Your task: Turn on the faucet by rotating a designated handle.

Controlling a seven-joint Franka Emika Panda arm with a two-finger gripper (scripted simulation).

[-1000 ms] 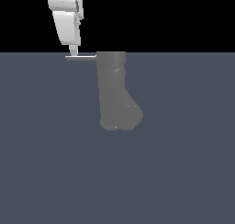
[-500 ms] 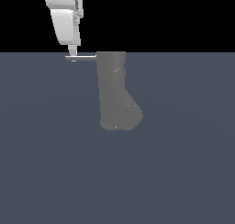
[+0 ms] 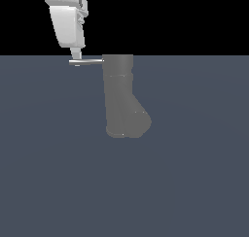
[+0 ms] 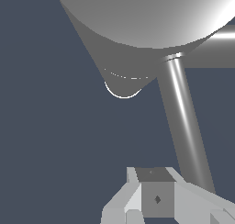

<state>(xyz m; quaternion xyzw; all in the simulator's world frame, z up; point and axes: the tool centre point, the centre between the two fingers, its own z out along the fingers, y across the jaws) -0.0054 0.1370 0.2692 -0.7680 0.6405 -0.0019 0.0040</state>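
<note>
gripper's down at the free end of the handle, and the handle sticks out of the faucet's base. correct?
Not quite. In the exterior view the handle juts from the top of the faucet column, not its base. The rest stands: the gripper is down at the handle's free end.

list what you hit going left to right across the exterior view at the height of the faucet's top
gripper → handle → faucet. The gripper's tip sits at the handle's outer end on the exterior view's left, and the handle runs to the faucet's column.
</note>
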